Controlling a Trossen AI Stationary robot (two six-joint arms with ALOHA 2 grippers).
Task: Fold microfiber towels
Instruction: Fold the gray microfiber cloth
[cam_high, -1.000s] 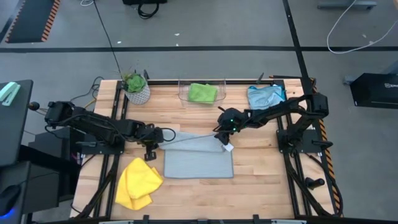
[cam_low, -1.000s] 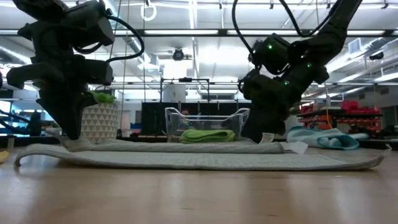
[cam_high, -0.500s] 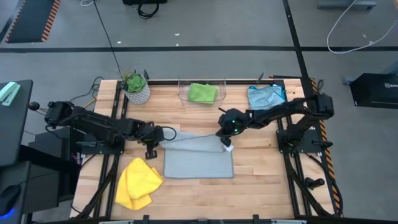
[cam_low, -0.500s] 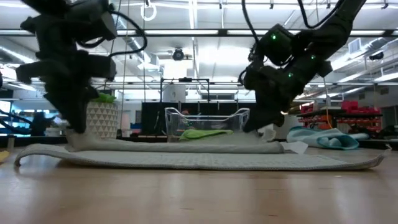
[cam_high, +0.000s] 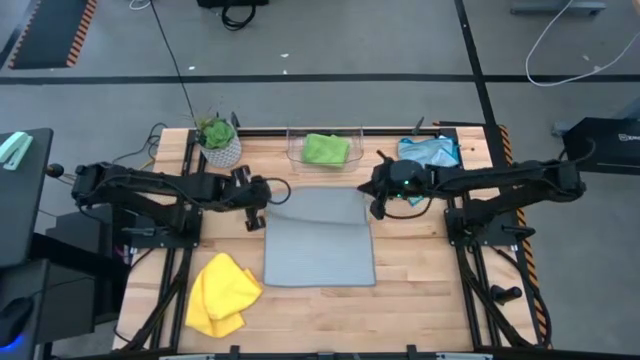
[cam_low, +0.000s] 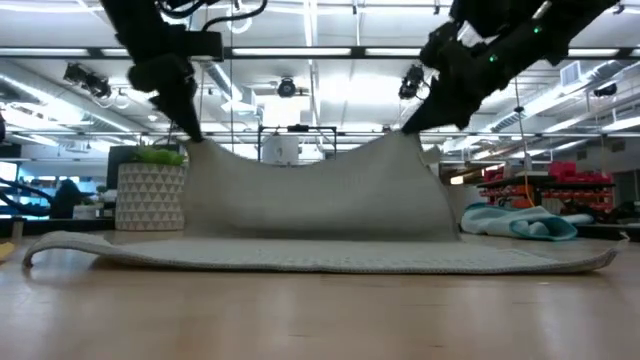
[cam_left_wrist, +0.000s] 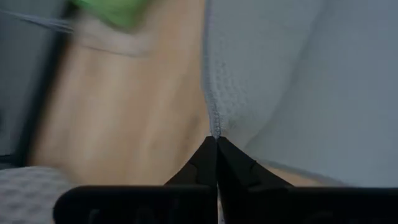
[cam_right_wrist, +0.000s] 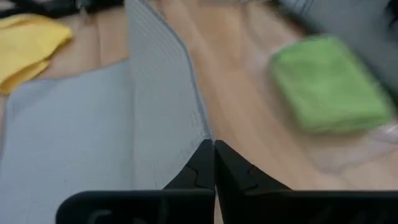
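Observation:
A pale grey microfiber towel (cam_high: 318, 245) lies at the table's middle, its far edge raised and its near part (cam_low: 320, 258) flat on the wood. My left gripper (cam_high: 263, 203) is shut on the far left corner. My right gripper (cam_high: 376, 205) is shut on the far right corner. A yellow towel (cam_high: 222, 292) lies crumpled at the near left. A green towel (cam_high: 326, 149) rests folded in the clear bin (cam_high: 295, 156). A light blue towel (cam_high: 428, 153) lies at the far right. My left gripper pinches the grey towel's far left corner (cam_left_wrist: 214, 127) between its two fingertips, slanting down from the table's left. The corner (cam_low: 192, 142) is lifted clear and the cloth hangs from it down to the table. My right gripper pinches the far right corner at its edge (cam_right_wrist: 205, 132) between its two fingertips, slanting down from the table's right. That corner (cam_low: 405, 138) is lifted clear; the edge between the two corners sags a little.
A leafy plant in a white patterned pot (cam_high: 219, 142) stands at the far left corner. The bin sits at the far edge, just beyond the raised towel edge. Bare wood shows at the near right (cam_high: 420, 290).
Both grippers have risen and gone toward the table's far edge, each with a corner of the grey towel. The towel's far part, lying low on the rest before, now stands raised and spread between them. Its near part has stayed on the table.

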